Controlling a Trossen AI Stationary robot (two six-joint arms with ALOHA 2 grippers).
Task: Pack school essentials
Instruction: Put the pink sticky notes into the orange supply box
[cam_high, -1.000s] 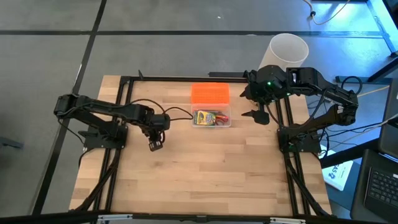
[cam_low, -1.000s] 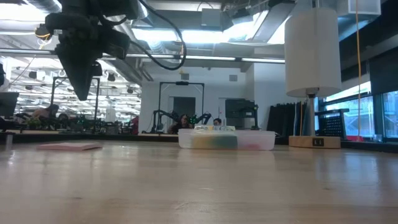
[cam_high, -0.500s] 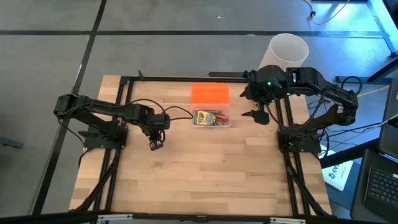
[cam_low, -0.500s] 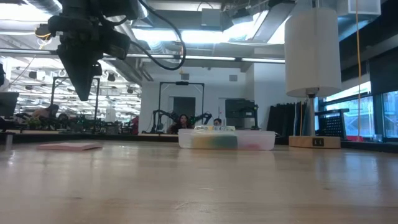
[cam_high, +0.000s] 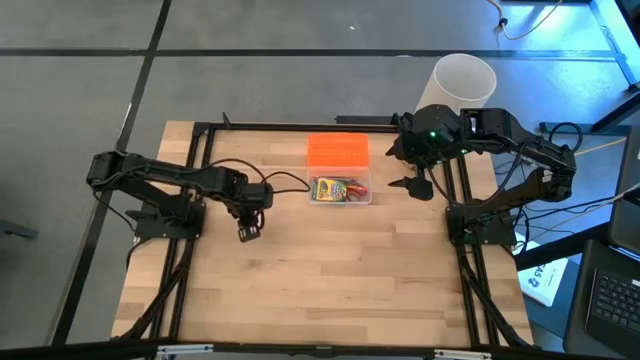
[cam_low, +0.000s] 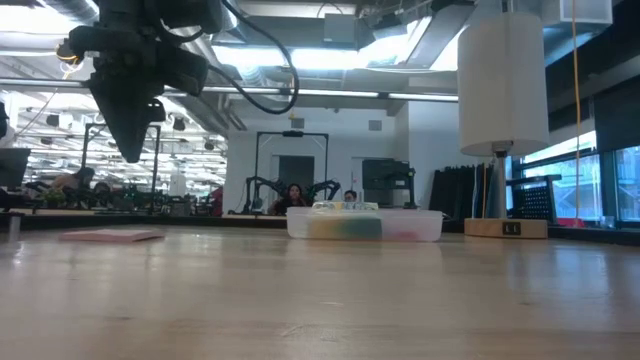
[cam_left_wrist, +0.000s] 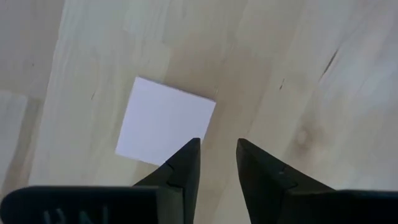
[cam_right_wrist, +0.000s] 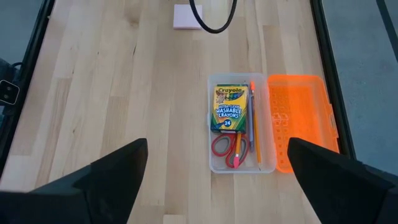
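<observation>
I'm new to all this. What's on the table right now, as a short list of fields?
Clear box: holds crayon box, red-handled scissors, orange pencils
Orange lid: off, lying beside the clear box
Pink pad: flat on the wood, outside the box
Left end effector: above the pink pad, narrow gap, holding nothing
Right end effector: wide open, empty, above the table's far right side
White cylinder: off the table's far right corner

High view: looking straight down on the whole table (cam_high: 330, 290). Low view: sitting at tabletop height, facing level across into the room. Left wrist view: pointing down, close over the pink pad (cam_left_wrist: 165, 121). Right wrist view: looking from higher, sharing that pad and the clear box (cam_right_wrist: 242, 163).
</observation>
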